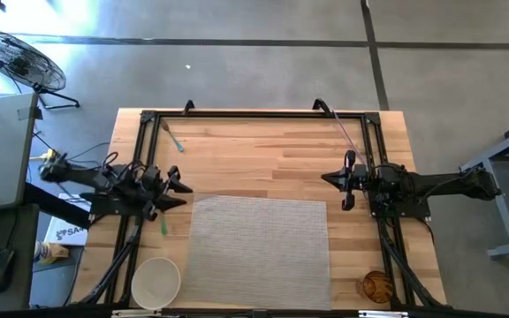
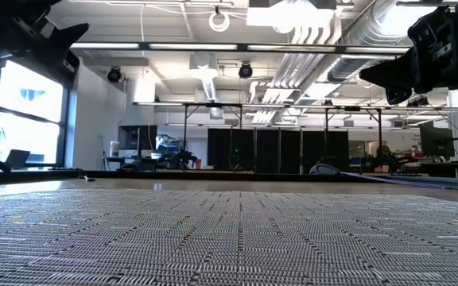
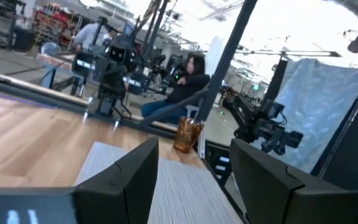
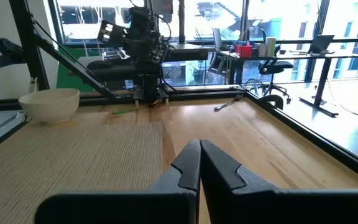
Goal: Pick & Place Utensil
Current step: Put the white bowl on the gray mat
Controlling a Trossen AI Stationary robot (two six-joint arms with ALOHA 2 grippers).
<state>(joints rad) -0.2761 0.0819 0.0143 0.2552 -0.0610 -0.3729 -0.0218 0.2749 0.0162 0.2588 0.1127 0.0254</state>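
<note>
Both grippers held nothing and hung above the table. On the left side, the left gripper (image 1: 182,193) had its fingers (image 3: 126,180) about half open, up over the wood beside the left edge of the grey mat (image 1: 259,252). On the right side, the right gripper (image 1: 347,184) had its fingers (image 4: 188,168) pressed close together, with only a thin line between them. It sat near the mat's top right corner.

Close to the front of the table, a white bowl (image 1: 155,282) stood on the wood just beside the mat's front left corner. A brown see-through cup (image 1: 378,285) stood near the front right corner of the table, just off the mat. The mat lay flat in the middle, with nothing on it.

A small green stick (image 1: 163,226) lay on the wood between the left arm and the mat, just under the left gripper. Farther back, near the far left corner of the table (image 1: 254,141), lay the utensil (image 1: 173,140). It was thin, with a blue-green handle and a metal head, and it lay at a slant, well apart from both grippers and the bowl.

Past the table, the left wrist view showed a person (image 3: 179,84) sitting in the room.
</note>
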